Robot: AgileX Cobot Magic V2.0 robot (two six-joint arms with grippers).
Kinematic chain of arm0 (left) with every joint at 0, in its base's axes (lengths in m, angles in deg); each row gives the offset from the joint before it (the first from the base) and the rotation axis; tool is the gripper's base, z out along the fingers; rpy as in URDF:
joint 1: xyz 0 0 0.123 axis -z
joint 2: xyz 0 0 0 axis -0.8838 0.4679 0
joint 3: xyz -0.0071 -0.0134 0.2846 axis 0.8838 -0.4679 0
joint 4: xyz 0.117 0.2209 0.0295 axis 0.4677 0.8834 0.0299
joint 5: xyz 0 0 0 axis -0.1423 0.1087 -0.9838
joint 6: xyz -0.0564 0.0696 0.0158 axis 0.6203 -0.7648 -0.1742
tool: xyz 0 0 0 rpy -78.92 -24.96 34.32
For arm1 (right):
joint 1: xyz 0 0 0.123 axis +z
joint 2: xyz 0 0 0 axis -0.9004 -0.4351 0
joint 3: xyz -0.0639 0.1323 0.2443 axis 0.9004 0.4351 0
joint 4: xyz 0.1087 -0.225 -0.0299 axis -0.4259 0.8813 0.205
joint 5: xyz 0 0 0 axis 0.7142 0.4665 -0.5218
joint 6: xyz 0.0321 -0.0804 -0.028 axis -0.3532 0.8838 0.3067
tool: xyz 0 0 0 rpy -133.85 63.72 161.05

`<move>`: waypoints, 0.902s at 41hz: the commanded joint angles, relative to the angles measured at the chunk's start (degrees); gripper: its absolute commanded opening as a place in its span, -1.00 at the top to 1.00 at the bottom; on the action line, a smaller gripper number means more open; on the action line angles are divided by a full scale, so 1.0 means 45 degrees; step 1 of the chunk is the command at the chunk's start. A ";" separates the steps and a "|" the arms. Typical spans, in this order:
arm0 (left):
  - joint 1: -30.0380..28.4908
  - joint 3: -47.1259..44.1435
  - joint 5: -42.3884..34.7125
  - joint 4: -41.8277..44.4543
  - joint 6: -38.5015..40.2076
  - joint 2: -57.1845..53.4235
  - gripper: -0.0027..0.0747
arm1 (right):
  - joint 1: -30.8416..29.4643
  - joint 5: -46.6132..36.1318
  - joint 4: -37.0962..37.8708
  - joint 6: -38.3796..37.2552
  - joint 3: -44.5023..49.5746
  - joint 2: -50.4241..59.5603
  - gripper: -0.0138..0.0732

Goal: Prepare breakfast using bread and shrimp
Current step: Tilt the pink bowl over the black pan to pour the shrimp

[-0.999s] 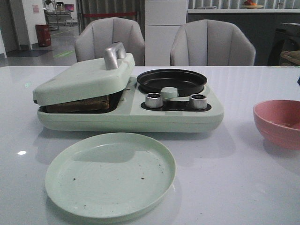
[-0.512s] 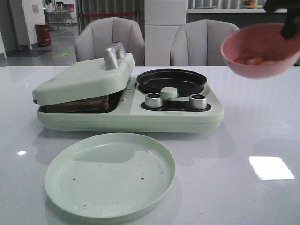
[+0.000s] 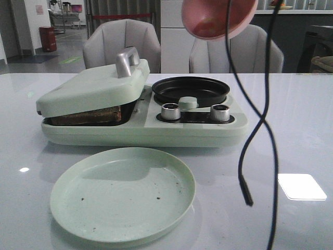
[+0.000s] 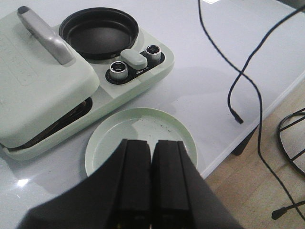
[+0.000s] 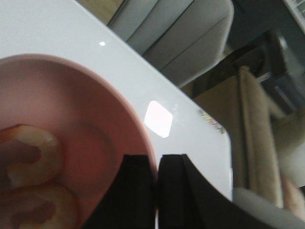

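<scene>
In the front view a pink bowl [image 3: 218,18] hangs tilted at the top of the picture, above and behind the black round pan [image 3: 190,89] of the pale green appliance [image 3: 145,127]; no claw shows there, only a dark cable [image 3: 257,120] dangling in front. The right wrist view supplies what that view lacks: the right claw [image 5: 156,191] is pinched narrow on the bowl's rim, one finger inside and one outside, and the shrimp [image 5: 33,157], curled pink-and-white pieces, lie in the bowl's hollow; in the front view the bowl's inside shows only a reddish blur. The bread [image 3: 86,115] appears from the front as a browned edge under the appliance's partly lowered lid [image 3: 91,86], which rests on it at a slant; from the left wrist only a dark gap shows there. The left wrist view looks down on the silver knobs [image 4: 117,69], the empty green plate [image 4: 138,143] on the white tabletop [image 4: 200,90] just in front of the appliance, and the left claw [image 4: 151,191], its fingers pressed together on nothing, raised above the plate's near edge.
</scene>
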 commanded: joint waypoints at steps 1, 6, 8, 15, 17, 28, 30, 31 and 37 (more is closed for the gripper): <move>-0.0013 0.0387 -0.0862 -0.0477 0.0106 -0.0038 0.67 | 0.0582 0.0715 0.3906 -0.1737 -0.0494 0.0036 0.62; -0.0013 0.0387 -0.0862 -0.0477 0.0106 -0.0038 0.67 | 0.1036 0.1216 0.5953 -0.3187 -0.0494 -0.0687 0.62; -0.0013 0.0387 -0.0862 -0.0477 0.0106 -0.0038 0.67 | 0.1160 0.1299 0.6428 -0.3629 -0.0494 -0.0947 0.62; -0.0013 0.0387 -0.0862 -0.0477 0.0106 -0.0038 0.67 | 0.1368 0.1349 0.7433 -0.4076 -0.0494 -0.1506 0.62; -0.0013 0.0387 -0.0862 -0.0477 0.0106 -0.0038 0.67 | 0.1384 0.1405 0.7630 -0.4136 -0.0494 -0.1548 0.62; -0.0013 0.0387 -0.0862 -0.0477 0.0106 -0.0038 0.67 | 0.1397 0.1934 0.7659 -0.4101 -0.0678 -0.1565 0.62; -0.0013 0.0387 -0.0862 -0.0477 0.0106 -0.0038 0.67 | 0.1397 0.1970 0.7659 -0.3974 -0.0916 -0.1565 0.62; -0.0013 0.0387 -0.0862 -0.0477 0.0106 -0.0038 0.67 | 0.1397 0.2036 0.7659 -0.3909 -0.1109 -0.1565 0.62; -0.0013 0.0387 -0.0862 -0.0477 0.0106 -0.0038 0.67 | 0.1397 0.2751 0.7659 -0.2548 -0.2172 -0.1565 0.62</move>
